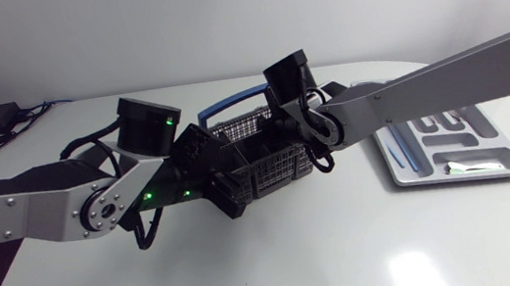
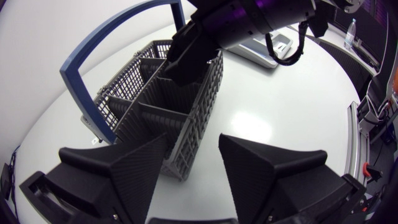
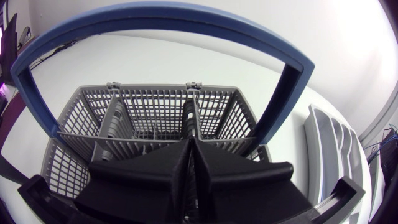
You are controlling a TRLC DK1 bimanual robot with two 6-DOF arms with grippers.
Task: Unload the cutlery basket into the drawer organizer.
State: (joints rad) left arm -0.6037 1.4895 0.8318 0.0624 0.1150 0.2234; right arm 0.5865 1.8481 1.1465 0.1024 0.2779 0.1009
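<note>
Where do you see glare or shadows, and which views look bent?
Head view: soft glare patch on the table, faint shadow under the left arm. Left wrist view: fisheye curves the table edge. Right wrist view: fisheye bows the basket's blue handle.

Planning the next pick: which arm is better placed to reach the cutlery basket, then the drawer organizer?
Probably right. The right gripper is down inside the cutlery basket, and the drawer organizer lies on its side. The left gripper is open outside the basket's corner.
</note>
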